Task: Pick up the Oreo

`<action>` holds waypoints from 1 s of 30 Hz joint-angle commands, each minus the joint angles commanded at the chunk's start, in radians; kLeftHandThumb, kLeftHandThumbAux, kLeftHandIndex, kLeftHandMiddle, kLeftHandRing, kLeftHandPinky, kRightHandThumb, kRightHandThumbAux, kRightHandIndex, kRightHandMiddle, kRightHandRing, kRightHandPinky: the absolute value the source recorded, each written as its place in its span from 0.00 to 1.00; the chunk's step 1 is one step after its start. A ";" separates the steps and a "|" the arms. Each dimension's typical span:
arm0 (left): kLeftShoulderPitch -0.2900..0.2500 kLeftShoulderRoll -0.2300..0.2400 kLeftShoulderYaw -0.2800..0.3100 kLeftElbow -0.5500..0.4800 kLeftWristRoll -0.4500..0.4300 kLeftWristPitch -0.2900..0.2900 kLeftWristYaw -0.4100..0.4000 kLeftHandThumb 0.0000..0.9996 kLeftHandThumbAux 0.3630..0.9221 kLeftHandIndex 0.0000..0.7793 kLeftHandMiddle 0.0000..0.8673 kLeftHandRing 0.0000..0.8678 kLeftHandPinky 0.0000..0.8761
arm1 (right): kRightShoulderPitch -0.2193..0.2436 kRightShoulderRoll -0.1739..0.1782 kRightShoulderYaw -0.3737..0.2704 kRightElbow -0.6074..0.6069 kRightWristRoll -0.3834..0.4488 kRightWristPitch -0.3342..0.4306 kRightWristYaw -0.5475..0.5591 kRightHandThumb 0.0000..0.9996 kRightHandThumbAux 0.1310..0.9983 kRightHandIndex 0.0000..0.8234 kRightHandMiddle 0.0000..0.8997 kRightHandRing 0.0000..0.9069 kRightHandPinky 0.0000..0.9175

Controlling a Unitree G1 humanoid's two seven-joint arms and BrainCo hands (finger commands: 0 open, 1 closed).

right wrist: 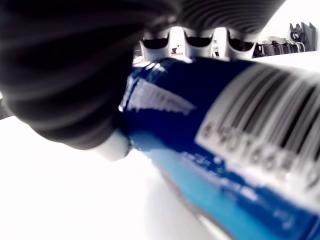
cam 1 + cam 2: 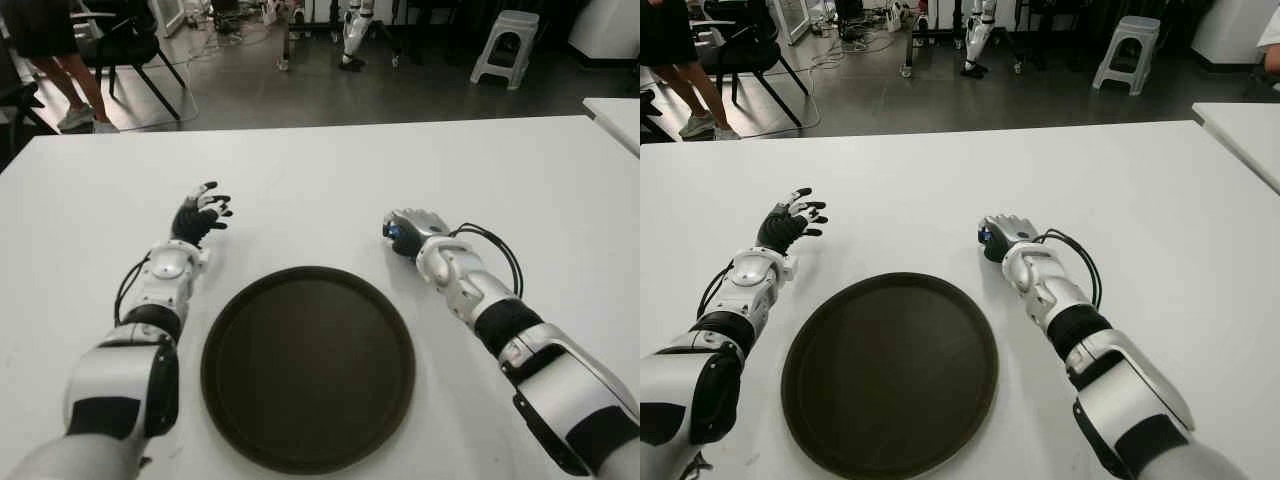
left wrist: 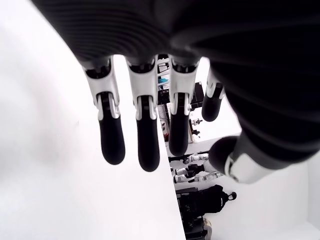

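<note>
The Oreo is a blue packet (image 1: 210, 145) with a barcode, held inside my right hand (image 2: 408, 232). In the eye views only a small blue patch of the Oreo packet (image 2: 985, 237) shows under the curled fingers, at the table just beyond the right side of the tray. The right wrist view shows the fingers (image 1: 200, 42) wrapped over the packet's top. My left hand (image 2: 203, 215) shows to the left of the tray's far edge, fingers (image 3: 145, 135) spread and holding nothing.
A round dark brown tray (image 2: 308, 365) lies on the white table (image 2: 330, 170) between my arms. Beyond the table's far edge are a chair, a person's legs (image 2: 70, 85) and a white stool (image 2: 505, 45). A second white table (image 2: 615, 115) stands at the right.
</note>
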 joint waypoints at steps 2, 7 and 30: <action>0.000 0.000 -0.001 0.000 0.001 0.000 0.000 0.42 0.43 0.16 0.31 0.38 0.45 | 0.000 0.000 0.001 -0.002 -0.003 0.004 -0.003 0.69 0.70 0.51 0.61 0.60 0.57; 0.000 -0.001 -0.003 0.001 0.002 -0.002 -0.002 0.41 0.44 0.16 0.31 0.38 0.44 | 0.000 -0.001 -0.001 -0.002 -0.003 0.002 -0.010 0.69 0.70 0.51 0.62 0.61 0.58; 0.002 -0.006 0.000 0.000 -0.003 -0.013 -0.011 0.41 0.46 0.16 0.32 0.38 0.45 | 0.010 -0.018 -0.031 -0.059 0.009 -0.019 -0.024 0.69 0.70 0.51 0.64 0.63 0.60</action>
